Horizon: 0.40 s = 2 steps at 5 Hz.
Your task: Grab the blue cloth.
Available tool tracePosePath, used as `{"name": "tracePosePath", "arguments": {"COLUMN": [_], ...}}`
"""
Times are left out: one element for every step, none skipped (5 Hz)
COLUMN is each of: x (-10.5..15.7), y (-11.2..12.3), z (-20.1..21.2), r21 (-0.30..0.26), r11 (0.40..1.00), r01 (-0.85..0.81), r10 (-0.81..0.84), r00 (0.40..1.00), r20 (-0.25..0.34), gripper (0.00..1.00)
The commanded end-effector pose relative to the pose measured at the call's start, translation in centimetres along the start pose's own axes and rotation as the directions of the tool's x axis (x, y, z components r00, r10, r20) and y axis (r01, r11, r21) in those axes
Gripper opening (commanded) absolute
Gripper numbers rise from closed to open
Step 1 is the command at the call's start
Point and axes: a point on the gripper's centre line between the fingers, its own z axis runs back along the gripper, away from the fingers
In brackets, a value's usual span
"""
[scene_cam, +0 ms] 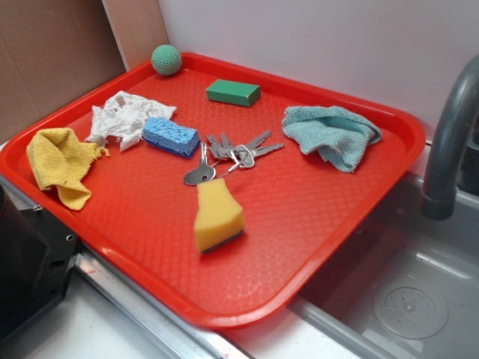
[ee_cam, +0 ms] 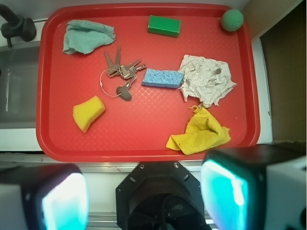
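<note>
The blue cloth [scene_cam: 329, 134] is a crumpled teal terry washcloth lying at the tray's far right corner. In the wrist view it [ee_cam: 88, 37] is at the upper left. The red tray [scene_cam: 299, 217] holds everything. My gripper [ee_cam: 144, 196] shows only in the wrist view, at the bottom edge. Its two fingers with teal pads [ee_cam: 64, 203] stand wide apart and hold nothing. It is high above the tray's near edge, over the robot base, far from the blue cloth. The gripper itself is not seen in the exterior view.
Also on the tray: a yellow cloth [scene_cam: 60, 161], white rag [scene_cam: 123, 118], blue sponge [scene_cam: 171, 136], keys [scene_cam: 232, 153], yellow sponge [scene_cam: 217, 213], green block [scene_cam: 233, 92] and green ball [scene_cam: 166, 60]. A grey faucet [scene_cam: 449, 134] and sink [scene_cam: 404, 292] are beside the blue cloth.
</note>
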Motion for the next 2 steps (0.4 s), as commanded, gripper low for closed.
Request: {"name": "tracePosePath", "arguments": {"x": [0.0, 4.6], "y": [0.0, -0.7], "z": [0.0, -3.3], "r21": [0.0, -0.001], "r11": [1.0, 0.968], "r01": [0.0, 0.249], "r10": [0.0, -0.249], "r00": [1.0, 0.968], "r20": [0.0, -0.002], "gripper": [1.0, 1.0]}}
